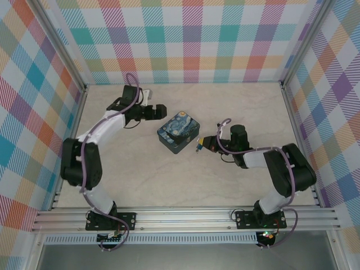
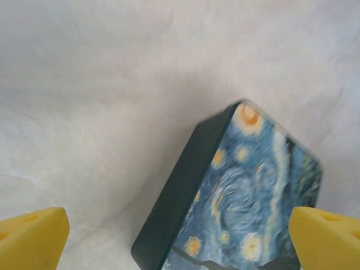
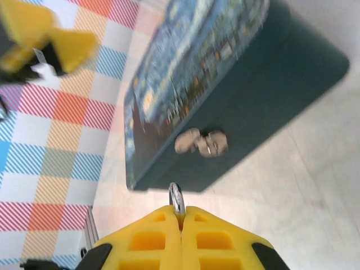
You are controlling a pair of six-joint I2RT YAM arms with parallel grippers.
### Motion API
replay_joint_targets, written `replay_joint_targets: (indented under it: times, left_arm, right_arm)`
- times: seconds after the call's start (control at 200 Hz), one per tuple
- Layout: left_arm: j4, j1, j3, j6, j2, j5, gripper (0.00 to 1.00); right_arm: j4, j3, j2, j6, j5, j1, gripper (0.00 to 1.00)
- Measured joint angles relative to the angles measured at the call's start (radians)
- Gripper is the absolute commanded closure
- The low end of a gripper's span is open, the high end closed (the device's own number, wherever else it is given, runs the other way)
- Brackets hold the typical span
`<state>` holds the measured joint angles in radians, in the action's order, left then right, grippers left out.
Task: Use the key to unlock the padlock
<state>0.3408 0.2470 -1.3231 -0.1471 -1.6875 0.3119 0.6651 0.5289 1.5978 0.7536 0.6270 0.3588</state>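
My right gripper [image 1: 201,144] [image 3: 181,216] is shut just off the right side of the swirl-painted tin [image 1: 179,131]. A thin shiny metal loop, the padlock's shackle [image 3: 176,197], pokes out between its yellow pads. The blue body is squeezed out of sight there, and a blue speck of the padlock [image 1: 198,147] shows at the tips in the top view. The key is hidden. My left gripper [image 1: 163,111] [image 2: 180,242] hangs open above the tin's far left end, fingers [image 2: 31,236] wide apart with nothing between them.
The tin [image 2: 253,191] [image 3: 225,73] lies mid-table, its dark side wall carrying a small metal latch [image 3: 201,142] that faces my right gripper. Checkered walls close in the pale table [image 1: 169,174] on three sides. An aluminium rail [image 1: 185,216] runs along the near edge.
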Motion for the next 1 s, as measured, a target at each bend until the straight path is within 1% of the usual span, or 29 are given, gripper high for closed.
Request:
replay_joint_targets:
  times: [0.12, 0.245, 0.42, 0.61, 0.68, 0.77, 0.84, 0.88, 0.94, 1.0]
  left_arm:
    - [-0.087, -0.011, 0.14, -0.038, 0.166, -0.043, 0.0]
    - [-0.15, -0.024, 0.258, -0.087, 0.253, -0.071, 0.0]
    - [-0.195, -0.041, 0.373, -0.15, 0.318, -0.091, 0.0]
    - [-0.222, -0.053, 0.403, -0.182, 0.376, -0.105, 0.0]
    - [-0.229, -0.056, 0.406, -0.191, 0.391, -0.113, 0.0]
    - [-0.244, -0.059, 0.417, -0.205, 0.407, -0.116, 0.0]
    - [-0.244, -0.061, 0.421, -0.21, 0.415, -0.121, 0.0]
    - [-0.245, -0.063, 0.422, -0.214, 0.416, -0.123, 0.0]
    - [-0.243, -0.066, 0.425, -0.221, 0.418, -0.123, 0.0]
    - [-0.243, -0.07, 0.427, -0.227, 0.421, -0.129, 0.0]
  right_arm:
    - [-0.208, 0.0, -0.063, -0.054, 0.032, 0.013, 0.92]
    - [-0.367, 0.0, -0.066, -0.063, 0.051, 0.038, 0.91]
    - [-0.467, 0.004, -0.029, -0.052, 0.05, 0.064, 0.9]
    - [-0.545, 0.031, 0.0, -0.053, 0.011, 0.068, 0.87]
    - [-0.557, 0.037, 0.006, -0.058, -0.005, 0.068, 0.8]
    - [-0.568, 0.037, 0.011, -0.06, -0.026, 0.068, 0.74]
    - [-0.573, 0.042, 0.008, -0.066, -0.026, 0.068, 0.67]
    - [-0.584, 0.05, 0.001, -0.076, -0.035, 0.069, 0.6]
    - [-0.628, 0.067, -0.024, -0.098, -0.071, 0.067, 0.55]
    - [-0.688, 0.089, -0.06, -0.129, -0.117, 0.059, 0.48]
